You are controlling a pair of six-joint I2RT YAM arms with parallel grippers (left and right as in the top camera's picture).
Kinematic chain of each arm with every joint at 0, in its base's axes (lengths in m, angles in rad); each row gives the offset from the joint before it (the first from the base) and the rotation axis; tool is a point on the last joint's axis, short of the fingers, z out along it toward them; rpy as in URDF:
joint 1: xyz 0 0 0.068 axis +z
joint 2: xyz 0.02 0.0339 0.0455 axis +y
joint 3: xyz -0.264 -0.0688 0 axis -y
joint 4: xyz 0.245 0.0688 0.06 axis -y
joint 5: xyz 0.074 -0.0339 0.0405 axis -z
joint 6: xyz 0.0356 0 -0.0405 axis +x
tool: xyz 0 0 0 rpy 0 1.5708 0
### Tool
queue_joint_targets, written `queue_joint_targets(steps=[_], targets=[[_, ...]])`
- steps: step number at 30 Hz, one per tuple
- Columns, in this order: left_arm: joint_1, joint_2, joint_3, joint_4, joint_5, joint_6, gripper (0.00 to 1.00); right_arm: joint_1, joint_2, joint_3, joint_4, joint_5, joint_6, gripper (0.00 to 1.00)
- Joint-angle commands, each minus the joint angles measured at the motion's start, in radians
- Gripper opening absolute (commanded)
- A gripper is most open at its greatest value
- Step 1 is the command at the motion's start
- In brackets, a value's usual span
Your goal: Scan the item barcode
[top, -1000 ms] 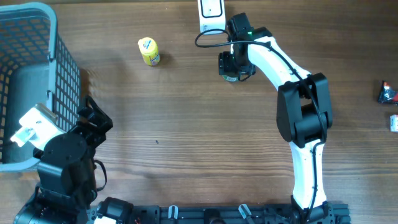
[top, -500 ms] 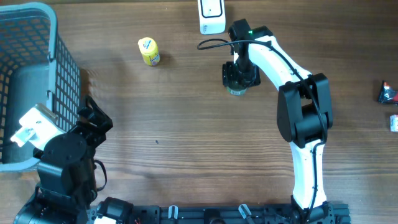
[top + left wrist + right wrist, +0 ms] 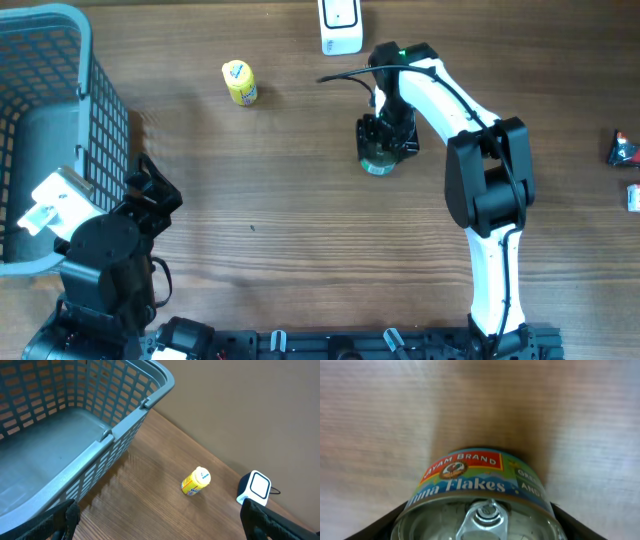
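Note:
My right gripper (image 3: 384, 138) is shut on a tuna can (image 3: 378, 160), holding it by its sides over the middle of the wooden table. The right wrist view shows the can (image 3: 477, 482) close up, with its "Tuna Flakes" label and pull-tab lid between the black fingers (image 3: 382, 527). No barcode shows on it. A white scanner (image 3: 341, 25) stands at the table's far edge, beyond the can, and shows again as the scanner (image 3: 255, 486) in the left wrist view. At the near left, my left gripper (image 3: 152, 192) is open and empty (image 3: 160, 525).
A grey plastic basket (image 3: 100, 110) stands at the far left, its rim (image 3: 145, 402) beside the left arm. A small yellow bottle (image 3: 239, 83) lies left of the scanner, also seen as the bottle (image 3: 196, 482). A red-and-black item (image 3: 622, 148) and a small white one (image 3: 633, 197) lie at the right edge.
The right arm has carried the can away from the scanner, toward the near side of the table. The left arm has not moved.

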Motion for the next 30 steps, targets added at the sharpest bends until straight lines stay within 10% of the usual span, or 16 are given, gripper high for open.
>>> queue_joint_targets(steps=[1,30], targets=[[-0.004,-0.003,-0.001,-0.001,0.005,-0.013,1.00,0.004,0.021,-0.018,-0.069,-0.034,-0.031,0.51],[-0.004,-0.003,-0.001,-0.008,0.005,-0.013,1.00,0.005,0.020,-0.018,-0.300,-0.535,-0.255,0.54]])
